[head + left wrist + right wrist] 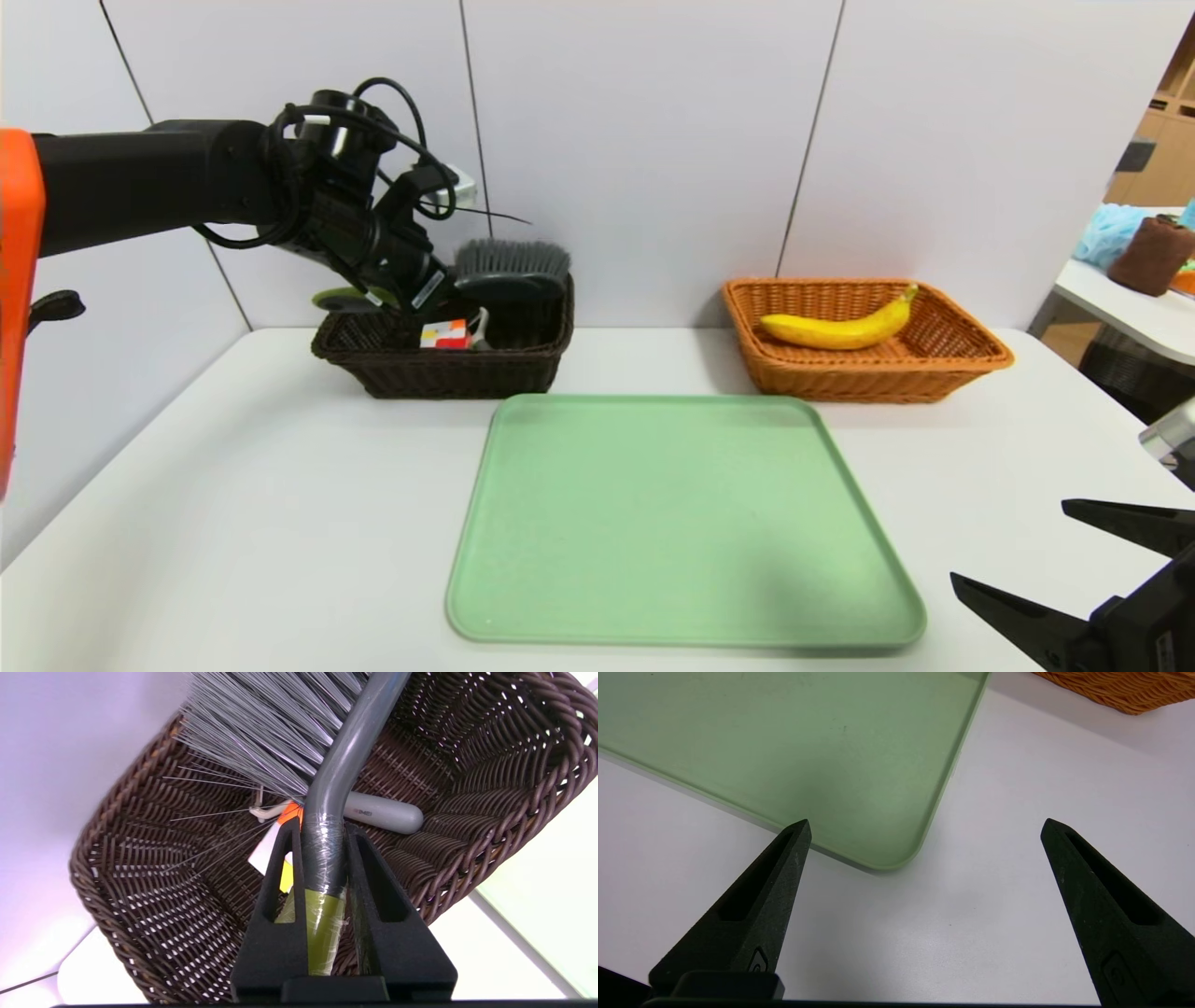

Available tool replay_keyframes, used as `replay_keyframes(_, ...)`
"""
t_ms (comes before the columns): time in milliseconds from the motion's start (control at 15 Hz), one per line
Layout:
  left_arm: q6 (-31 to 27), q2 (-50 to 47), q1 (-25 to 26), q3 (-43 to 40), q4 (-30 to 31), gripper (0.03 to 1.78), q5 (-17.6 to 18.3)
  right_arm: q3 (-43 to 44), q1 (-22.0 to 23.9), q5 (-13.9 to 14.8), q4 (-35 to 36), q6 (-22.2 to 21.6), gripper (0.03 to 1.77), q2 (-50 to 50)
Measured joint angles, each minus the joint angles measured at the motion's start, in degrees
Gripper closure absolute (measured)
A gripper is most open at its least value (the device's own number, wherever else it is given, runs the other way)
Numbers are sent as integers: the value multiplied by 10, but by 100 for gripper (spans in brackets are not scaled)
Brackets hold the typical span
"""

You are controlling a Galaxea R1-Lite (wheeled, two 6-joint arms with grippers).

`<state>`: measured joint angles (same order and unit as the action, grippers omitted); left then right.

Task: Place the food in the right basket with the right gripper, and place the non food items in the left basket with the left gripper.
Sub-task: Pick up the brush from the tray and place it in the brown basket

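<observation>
cube half-hidden, peeler (partly) behind brush

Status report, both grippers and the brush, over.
Left gripper shut on brush over dark basket. Right gripper open, parked beside tray. Nothing blocking.

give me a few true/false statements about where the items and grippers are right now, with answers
1. The banana lies in the orange basket. True.
2. The left gripper is open and empty. False: it is shut on the brush handle, over the dark basket.
3. The green tray holds the puzzle cube. False: the puzzle cube is in the dark basket; the tray is bare.
4. The right gripper is open above the table, near the tray's corner. True.
5. The peeler lies inside the dark basket. True.
</observation>
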<state>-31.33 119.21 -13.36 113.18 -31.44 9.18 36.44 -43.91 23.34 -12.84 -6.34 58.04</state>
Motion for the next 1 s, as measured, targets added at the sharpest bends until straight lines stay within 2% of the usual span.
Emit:
replay_keyframes(600, 1, 8, 7, -4, -4, 150, 0, 0, 0, 0, 0, 1, 10, 2)
replay_keyframes(800, 4, 7, 8, -10, -3, 105, 1, 0, 0, 0, 0, 0, 10, 4)
replay_keyframes(1000, 5, 6, 8, -11, -3, 75, 1, 2, 0, 1, 1, 0, 10, 8)
